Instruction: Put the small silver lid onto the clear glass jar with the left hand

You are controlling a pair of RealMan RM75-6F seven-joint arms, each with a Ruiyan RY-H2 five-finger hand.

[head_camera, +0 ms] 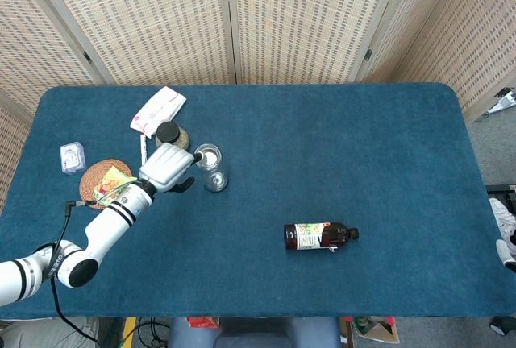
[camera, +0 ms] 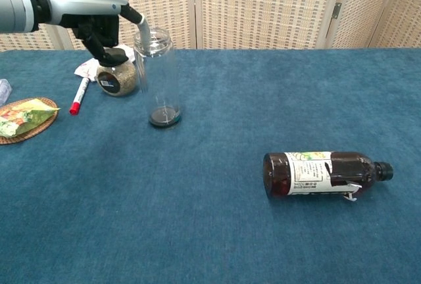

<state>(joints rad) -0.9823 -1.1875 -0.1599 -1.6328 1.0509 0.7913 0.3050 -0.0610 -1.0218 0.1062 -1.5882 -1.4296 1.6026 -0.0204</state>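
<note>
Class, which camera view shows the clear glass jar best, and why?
The chest view: the upright clear glass jar shows side-on from open rim to dark base, the left robot hand beside its rim. The head view shows its mouth and base from above.

A deep blue cloth covers the table [camera: 217, 231], where a dark brown bottle [camera: 325, 173] bears a white label, a white marker [camera: 79, 95] ends in a red cap, and beige woven screens [head_camera: 306, 18] stand behind.
</note>
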